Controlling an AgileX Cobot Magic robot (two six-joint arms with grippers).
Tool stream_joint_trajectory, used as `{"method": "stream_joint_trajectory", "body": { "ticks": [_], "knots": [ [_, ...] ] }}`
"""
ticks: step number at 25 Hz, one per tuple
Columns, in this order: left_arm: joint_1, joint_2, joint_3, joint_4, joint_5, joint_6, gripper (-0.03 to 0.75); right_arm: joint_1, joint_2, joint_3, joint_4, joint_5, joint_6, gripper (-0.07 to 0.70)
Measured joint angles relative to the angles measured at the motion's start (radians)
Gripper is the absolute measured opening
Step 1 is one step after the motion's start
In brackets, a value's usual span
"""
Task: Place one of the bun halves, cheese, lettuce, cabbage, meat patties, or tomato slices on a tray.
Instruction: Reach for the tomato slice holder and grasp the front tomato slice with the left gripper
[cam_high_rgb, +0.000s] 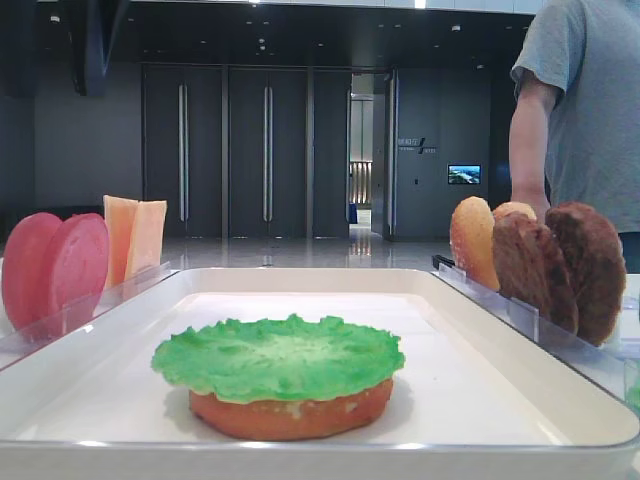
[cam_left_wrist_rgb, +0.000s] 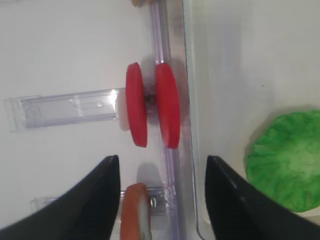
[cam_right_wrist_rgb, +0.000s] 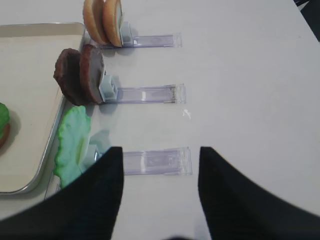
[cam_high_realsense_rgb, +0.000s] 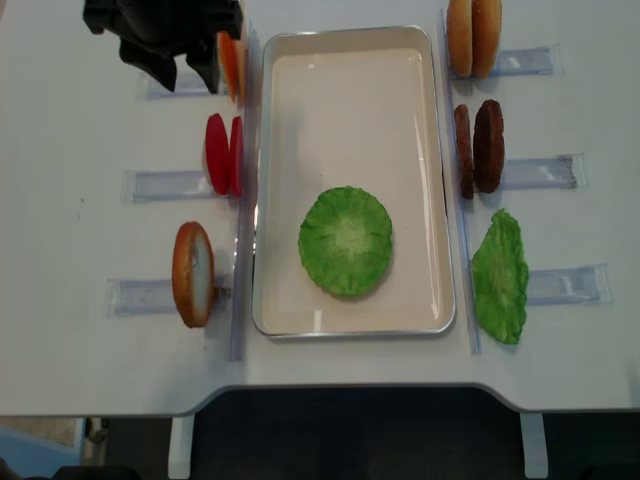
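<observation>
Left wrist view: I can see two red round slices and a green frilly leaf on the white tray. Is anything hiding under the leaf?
Observer: Yes. The low front view shows the bright green ruffled lettuce leaf lying on an orange-brown round bun half in the white rectangular tray.
Operator: Where are the brown burger bits?
Observer: Two dark brown rough meat patties stand on edge in a clear plastic rack along the tray's other long side.
Operator: Any more green leaves?
Observer: Yes, a second green lettuce leaf sits at the next rack on that same side.
</observation>
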Motion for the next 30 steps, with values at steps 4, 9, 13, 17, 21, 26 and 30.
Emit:
{"method": "stream_joint_trajectory", "body": {
  "ticks": [4, 9, 13, 17, 21, 26, 30],
  "knots": [
    [-0.006, 0.02, 0.0, -0.038, 0.0, -0.01, 0.417, 0.0, 0.0, 0.0, 0.0, 0.0, 0.0, 0.342],
    [-0.006, 0.045, 0.0, -0.051, 0.0, -0.016, 0.417, 0.0, 0.0, 0.0, 0.0, 0.0, 0.0, 0.342],
    [-0.006, 0.069, 0.0, -0.058, -0.002, -0.017, 0.417, 0.0, 0.0, 0.0, 0.0, 0.0, 0.0, 0.342],
    [-0.006, 0.089, 0.0, -0.059, -0.005, -0.017, 0.417, 0.0, 0.0, 0.0, 0.0, 0.0, 0.0, 0.342],
    [-0.006, 0.106, 0.0, -0.06, -0.02, -0.017, 0.417, 0.0, 0.0, 0.0, 0.0, 0.0, 0.0, 0.342],
    [-0.006, 0.128, 0.0, -0.063, -0.024, -0.019, 0.417, 0.0, 0.0, 0.0, 0.0, 0.0, 0.0, 0.342],
    [-0.006, 0.146, -0.001, -0.076, -0.025, -0.018, 0.417, 0.0, 0.0, 0.0, 0.0, 0.0, 0.0, 0.342]
  ]
}}
